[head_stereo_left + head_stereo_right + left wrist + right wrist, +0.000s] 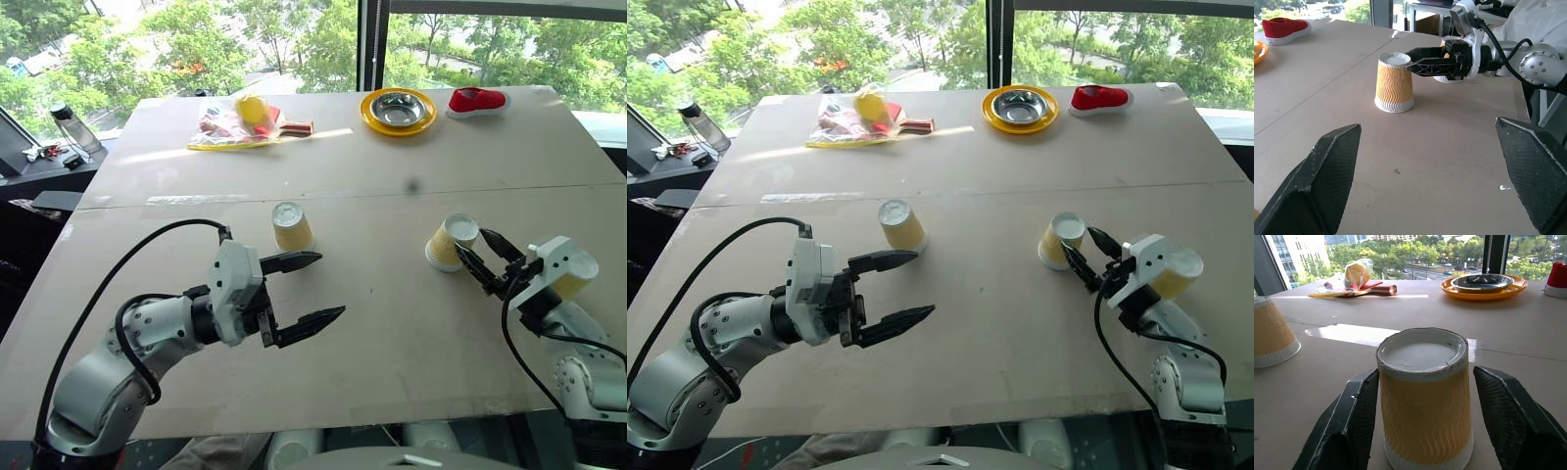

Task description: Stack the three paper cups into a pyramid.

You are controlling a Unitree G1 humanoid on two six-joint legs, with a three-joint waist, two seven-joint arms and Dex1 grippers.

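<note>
Three yellow ribbed paper cups stand upside down on the table. One cup (292,226) sits left of centre, just beyond my left gripper (331,284), which hovers wide open and empty. The second cup (451,243) stands at the right, between the fingertips of my right gripper (471,241). In the right wrist view this cup (1424,396) has one finger against its side and a gap to the other finger (1508,411). The third cup (578,274) stands beside the right wrist, near the table's right edge. No cup rests on another.
At the table's far side lie a steel bowl on a yellow plate (398,111), a red shoe (477,100) and a plastic bag with a paddle (240,125). A bottle (73,127) stands on a side surface to the left. A taped seam (196,199) crosses the table.
</note>
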